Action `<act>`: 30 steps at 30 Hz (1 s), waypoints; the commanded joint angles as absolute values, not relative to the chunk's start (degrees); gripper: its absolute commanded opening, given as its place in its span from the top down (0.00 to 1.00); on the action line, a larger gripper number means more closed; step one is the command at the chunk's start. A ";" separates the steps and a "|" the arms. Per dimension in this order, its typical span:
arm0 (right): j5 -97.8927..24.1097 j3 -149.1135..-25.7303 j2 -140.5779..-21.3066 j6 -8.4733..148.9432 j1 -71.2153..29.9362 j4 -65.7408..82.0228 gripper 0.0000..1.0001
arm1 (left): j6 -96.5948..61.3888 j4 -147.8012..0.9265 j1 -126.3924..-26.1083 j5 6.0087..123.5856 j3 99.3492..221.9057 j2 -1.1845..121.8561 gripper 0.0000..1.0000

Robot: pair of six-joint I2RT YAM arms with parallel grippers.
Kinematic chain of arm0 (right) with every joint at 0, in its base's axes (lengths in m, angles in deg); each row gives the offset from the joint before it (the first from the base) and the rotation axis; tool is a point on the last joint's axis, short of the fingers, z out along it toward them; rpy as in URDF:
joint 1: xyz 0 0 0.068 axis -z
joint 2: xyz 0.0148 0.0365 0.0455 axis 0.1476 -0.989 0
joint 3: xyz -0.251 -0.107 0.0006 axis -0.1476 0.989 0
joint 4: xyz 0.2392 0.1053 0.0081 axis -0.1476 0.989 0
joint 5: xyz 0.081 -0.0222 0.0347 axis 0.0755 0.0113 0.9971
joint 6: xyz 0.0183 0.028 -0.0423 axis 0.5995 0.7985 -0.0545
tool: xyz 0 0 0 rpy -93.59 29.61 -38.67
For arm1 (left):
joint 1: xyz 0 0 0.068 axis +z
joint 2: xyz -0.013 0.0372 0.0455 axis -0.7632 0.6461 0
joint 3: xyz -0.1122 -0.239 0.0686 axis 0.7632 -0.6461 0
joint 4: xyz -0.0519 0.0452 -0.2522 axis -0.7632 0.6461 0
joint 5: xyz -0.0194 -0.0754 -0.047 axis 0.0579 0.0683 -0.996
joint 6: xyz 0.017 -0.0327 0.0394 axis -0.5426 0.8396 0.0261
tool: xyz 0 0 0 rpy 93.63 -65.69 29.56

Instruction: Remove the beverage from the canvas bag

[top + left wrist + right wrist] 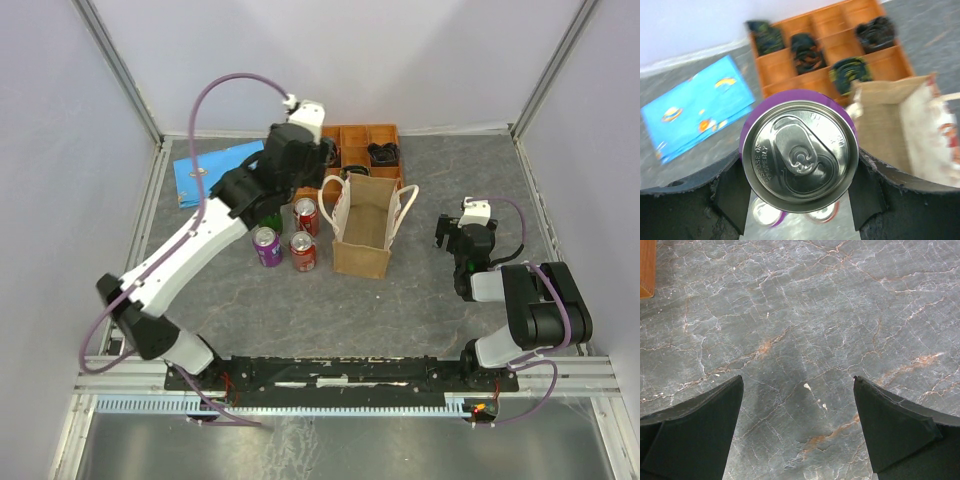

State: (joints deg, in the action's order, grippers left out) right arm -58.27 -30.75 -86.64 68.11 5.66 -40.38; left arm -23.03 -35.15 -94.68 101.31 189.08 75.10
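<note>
The purple drink can with a shiny silver top (800, 150) is squeezed tight in the left gripper (800, 170). It is up over other cans (302, 252) on the grey table (420, 300), at 9 o'clock from the tan canvas bag (362, 235). The right gripper (797, 380) is spread wide at the bag's 3 o'clock.

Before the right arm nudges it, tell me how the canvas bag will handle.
The canvas bag stands open, walls holding shape: probably fairly stiff. Nothing shows inside, so likely light, apt to slide or tip. Its cream handles droop outward: probably floppy, could snag.
</note>
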 commanded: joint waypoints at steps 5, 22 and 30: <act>-57.87 -32.35 -86.05 68.27 5.86 -42.11 0.01 | -15.61 -38.78 -86.85 115.23 169.44 54.28 0.97; -57.89 -32.35 -85.93 68.28 5.85 -42.06 0.01 | -3.43 -49.82 -72.98 109.04 139.80 44.64 0.97; -57.85 -32.35 -86.01 68.24 5.90 -42.11 0.01 | -2.82 -59.49 -64.97 98.89 134.27 47.64 0.97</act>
